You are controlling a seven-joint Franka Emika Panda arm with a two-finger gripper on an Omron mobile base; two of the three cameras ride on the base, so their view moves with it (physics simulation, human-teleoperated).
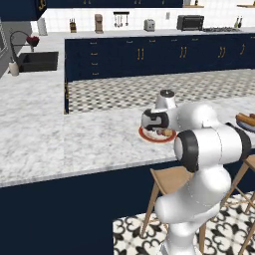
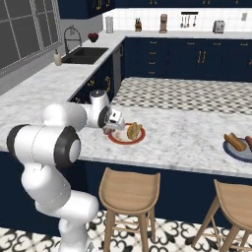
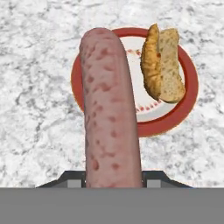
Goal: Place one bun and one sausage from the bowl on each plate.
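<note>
Gripper (image 3: pixel 113 181) jaws pinch the sausage (image 3: pixel 109 109), which sticks straight out ahead of them. Just beyond, the red-rimmed plate (image 3: pixel 186 107) on the marble counter (image 3: pixel 35 109), split bun (image 3: pixel 164 63) on its far-right side.

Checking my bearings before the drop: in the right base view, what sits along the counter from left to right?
Gripper holding the sausage → bun on the red-rimmed plate → blue plate at the right edge.
</note>
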